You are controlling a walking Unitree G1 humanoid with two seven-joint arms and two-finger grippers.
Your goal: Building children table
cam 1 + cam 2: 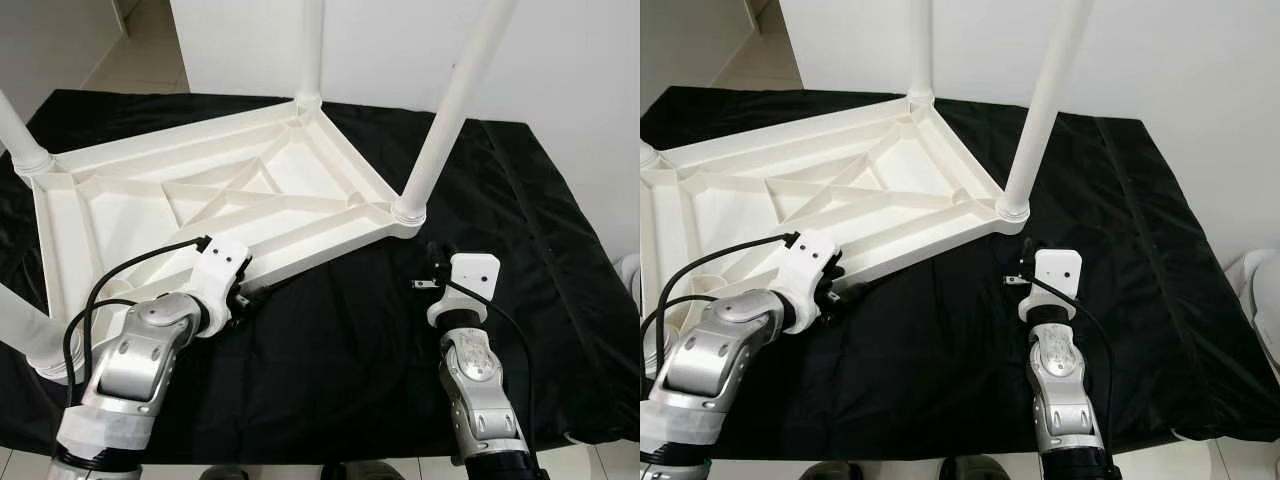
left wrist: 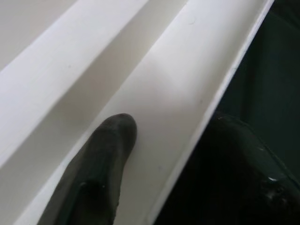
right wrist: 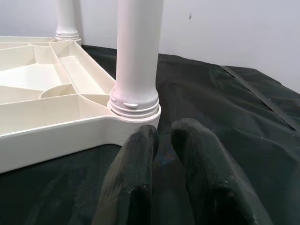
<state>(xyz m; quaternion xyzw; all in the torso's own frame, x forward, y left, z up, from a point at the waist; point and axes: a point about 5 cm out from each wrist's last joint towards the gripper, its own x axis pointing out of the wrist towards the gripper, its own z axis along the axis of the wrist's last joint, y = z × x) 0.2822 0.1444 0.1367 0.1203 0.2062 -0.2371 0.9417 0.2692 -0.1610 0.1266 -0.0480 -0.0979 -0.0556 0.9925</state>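
Left pincer [image 1: 262, 291] spread across the near rim of the upturned white table [image 1: 215, 205], one finger [image 2: 101, 164] inside the rim; forearm angled inward. Right pincer [image 3: 164, 154] nearly closed, empty, just short of the nearest leg [image 3: 136, 61], resting over the black-draped surface [image 1: 340, 350].

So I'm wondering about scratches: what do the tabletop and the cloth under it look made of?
Tabletop: likely moulded plastic, white, smooth satin, judging by its thin ribs and rounded leg sockets. Cloth: thin black fabric with slight sheen, creased and wrinkled; exact fibre unclear.
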